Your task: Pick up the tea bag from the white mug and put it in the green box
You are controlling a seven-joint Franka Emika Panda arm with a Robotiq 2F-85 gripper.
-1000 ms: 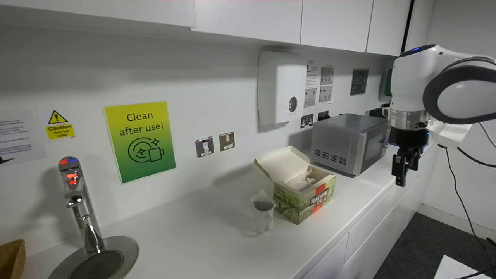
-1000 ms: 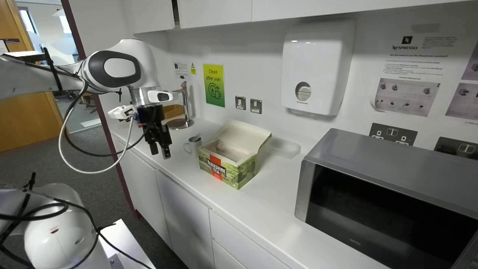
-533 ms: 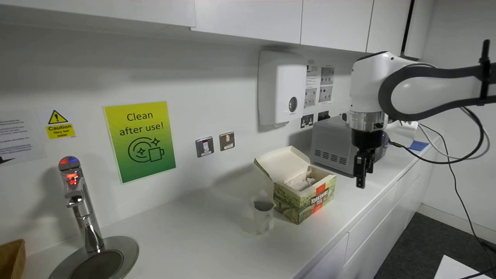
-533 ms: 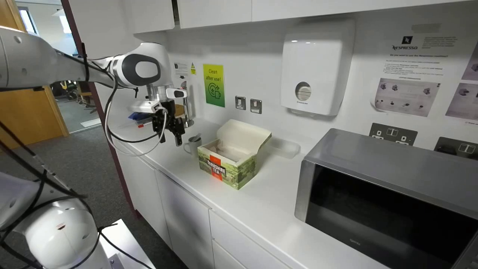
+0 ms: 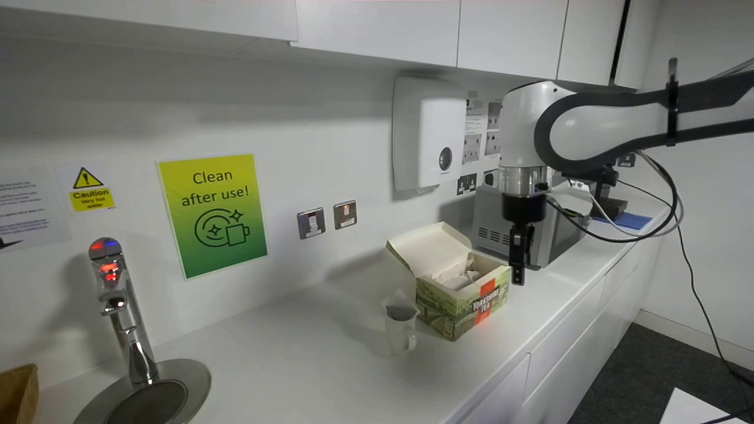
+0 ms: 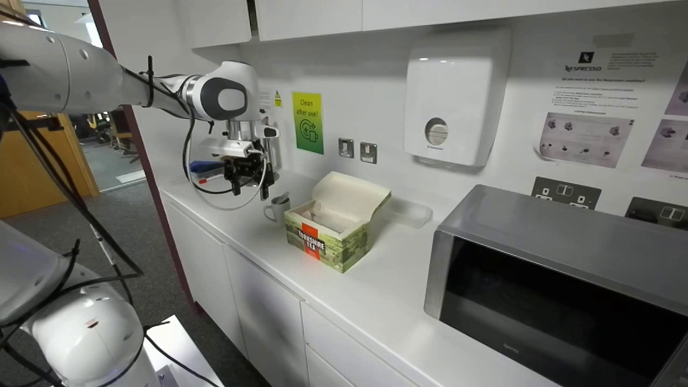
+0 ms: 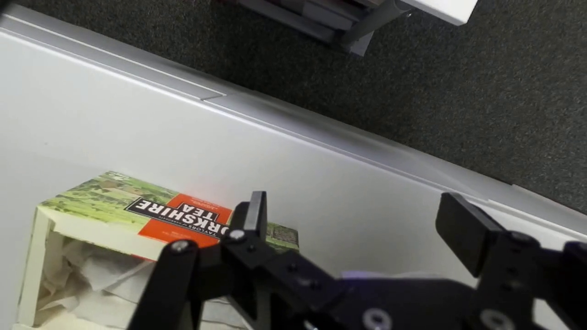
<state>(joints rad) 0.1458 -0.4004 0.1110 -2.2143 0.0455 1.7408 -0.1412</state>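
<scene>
The white mug (image 5: 398, 337) stands upright on the counter, beside the green box; it also shows in an exterior view (image 6: 277, 210). A pale tea bag (image 5: 394, 299) sticks up out of the mug's rim, its details faint. The green box (image 5: 462, 306) has its lid raised and pale bags inside; it shows in an exterior view (image 6: 328, 242) and at lower left in the wrist view (image 7: 110, 201). My gripper (image 7: 355, 213) is open and empty, above counter height near the box and mug. In the wrist view, a pale edge shows behind the gripper; I cannot tell what it is.
A grey microwave (image 5: 515, 218) stands beyond the box. A clear tray (image 6: 409, 213) lies behind the box. A tap (image 5: 126, 318) with a round drain is at the far end. A towel dispenser (image 6: 457, 102) and cupboards (image 5: 377, 29) hang above. The counter's front edge drops to the floor.
My open gripper has moved in over the counter toward the box and mug, leftward in one exterior picture and rightward with a slight rise in the other. Box and mug have not moved.
</scene>
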